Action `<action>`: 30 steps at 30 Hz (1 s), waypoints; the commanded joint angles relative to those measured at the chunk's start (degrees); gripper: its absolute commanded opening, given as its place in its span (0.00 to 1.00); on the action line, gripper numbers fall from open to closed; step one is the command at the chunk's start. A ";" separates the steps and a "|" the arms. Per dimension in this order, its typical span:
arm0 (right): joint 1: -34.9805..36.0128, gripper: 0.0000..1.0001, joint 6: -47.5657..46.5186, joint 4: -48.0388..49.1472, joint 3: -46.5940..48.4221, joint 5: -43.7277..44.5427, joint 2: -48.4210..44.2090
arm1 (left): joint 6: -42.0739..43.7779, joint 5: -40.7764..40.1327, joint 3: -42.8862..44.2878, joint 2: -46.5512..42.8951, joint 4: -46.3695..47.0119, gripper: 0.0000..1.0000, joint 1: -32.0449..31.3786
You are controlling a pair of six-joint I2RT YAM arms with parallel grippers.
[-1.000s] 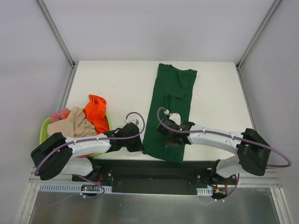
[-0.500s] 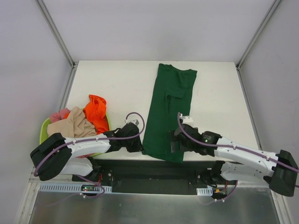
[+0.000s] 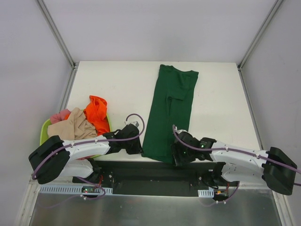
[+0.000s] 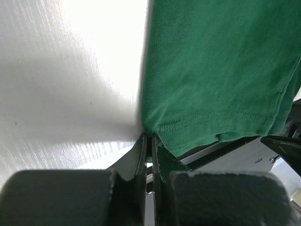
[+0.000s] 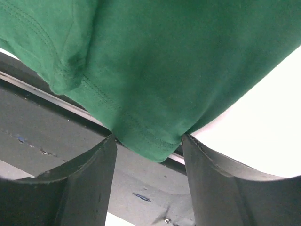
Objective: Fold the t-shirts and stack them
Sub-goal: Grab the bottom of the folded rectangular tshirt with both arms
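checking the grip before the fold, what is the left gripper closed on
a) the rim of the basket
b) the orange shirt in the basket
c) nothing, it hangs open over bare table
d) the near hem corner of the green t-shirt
D: in the left wrist view the left gripper has its jaws pressed together on the stitched hem corner of the green t-shirt at the table's near edge.

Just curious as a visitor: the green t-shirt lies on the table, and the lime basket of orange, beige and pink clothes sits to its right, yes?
No: the lime basket sits to the left of the green t-shirt, not its right. The top external view shows it; the rest holds.
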 commanded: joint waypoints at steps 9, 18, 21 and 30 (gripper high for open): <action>1.89 0.24 2.26 -4.94 3.40 -1.06 4.55 | 0.78 0.82 -4.13 -5.73 -5.54 0.00 0.19; 2.78 0.07 -0.38 -8.00 7.79 -9.60 -1.77 | 0.16 -1.35 -0.80 -18.82 -13.43 0.00 -1.74; 2.25 0.07 -1.87 -10.65 10.52 -6.52 -2.40 | 1.47 -6.01 1.65 -22.52 -13.89 0.00 -1.83; -9.43 0.06 -9.51 -18.12 22.82 3.83 1.12 | 12.11 -16.65 20.80 -7.26 -13.81 0.00 -0.95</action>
